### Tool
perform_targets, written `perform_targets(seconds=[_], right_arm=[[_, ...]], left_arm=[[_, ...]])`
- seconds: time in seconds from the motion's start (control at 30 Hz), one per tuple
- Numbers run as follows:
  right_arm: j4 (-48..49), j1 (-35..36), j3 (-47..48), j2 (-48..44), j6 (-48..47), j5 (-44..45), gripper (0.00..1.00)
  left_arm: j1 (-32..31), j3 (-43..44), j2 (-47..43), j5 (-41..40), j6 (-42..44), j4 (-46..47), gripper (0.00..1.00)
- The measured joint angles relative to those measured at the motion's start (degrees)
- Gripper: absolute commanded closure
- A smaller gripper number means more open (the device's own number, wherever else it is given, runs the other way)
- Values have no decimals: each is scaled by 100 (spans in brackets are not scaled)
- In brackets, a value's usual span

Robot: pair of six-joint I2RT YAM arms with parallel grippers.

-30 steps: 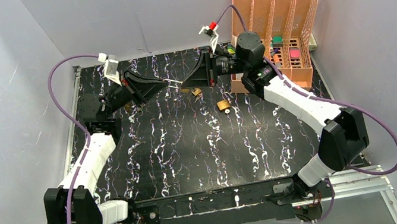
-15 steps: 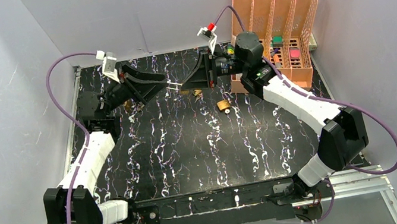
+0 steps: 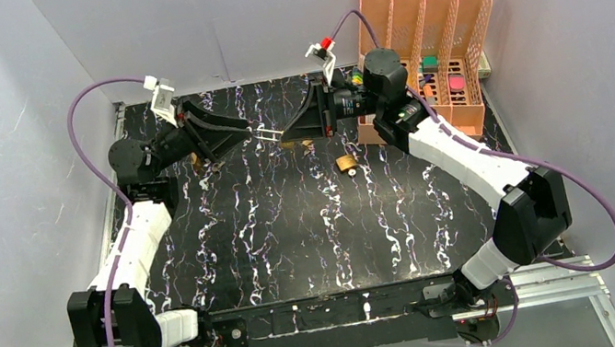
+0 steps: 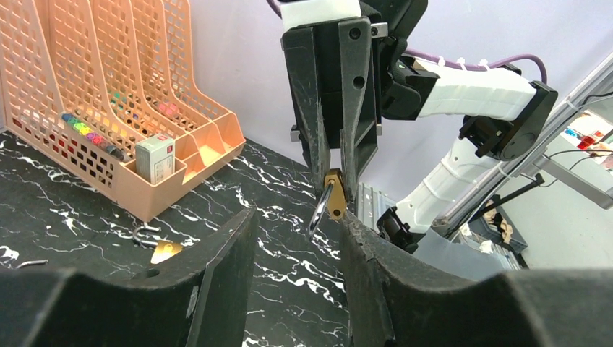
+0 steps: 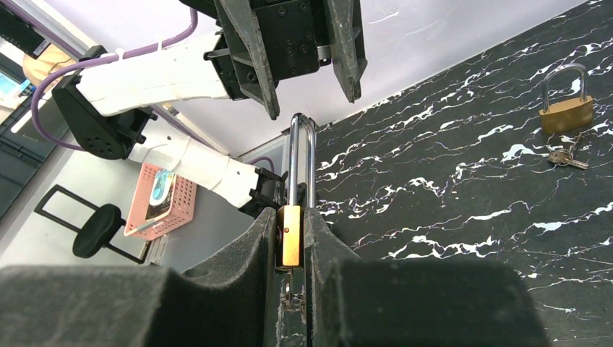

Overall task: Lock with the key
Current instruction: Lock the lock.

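The right end effector [image 5: 290, 217] is clamped tight on the body of a small brass padlock with a silver steel shackle [image 5: 291, 242]. It holds the lock up off the black, white-veined marble-pattern counter [image 3: 294, 231] near the far middle, with the shackle pointing toward the other arm. The left end effector [image 4: 298, 220] faces it with its two black fingers [image 4: 224, 260] partly open and a gap between them. The shackle's loop sits right at the mouth of that gap, but I cannot tell whether it reaches in past the fingertips. A small metal piece hangs under the padlock body between the right fingers, too hidden to identify. On the counter, off toward the left arm, a loose brass padlock [image 5: 567, 112] lies flat with a small bunch of silver keys [image 5: 567, 159] just beside it. Another brass padlock [image 3: 346, 164] lies below the right wrist. Near it, a peach-orange plastic mesh file organizer with four slots [image 3: 428, 5] stands at the far right corner, with small coloured items in its compartments.
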Motion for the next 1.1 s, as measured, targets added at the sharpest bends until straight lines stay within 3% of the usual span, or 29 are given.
perform_targets(seconds=[0.23,0.4,0.5,0.67,0.87,1.1], right_arm=[[-83,-28,2,-35,-20,-26,100],[-103,-28,2,-35,-20,-48,100],[-101,-28,2,-35,-17,-63,100],[-85,-28,2,-35,2,-83,100],[-52,-28,2,-35,50,-107,100],[103,-28,2,-35,160,-109,100]], left_arm=[[85,61,0,258,-168,-13,56],[85,72,2,354,-234,-11,72],[85,72,7,411,-278,-13,75],[85,72,33,481,-313,-13,73],[85,74,44,479,-348,-15,58],[50,74,57,479,-385,-13,54]])
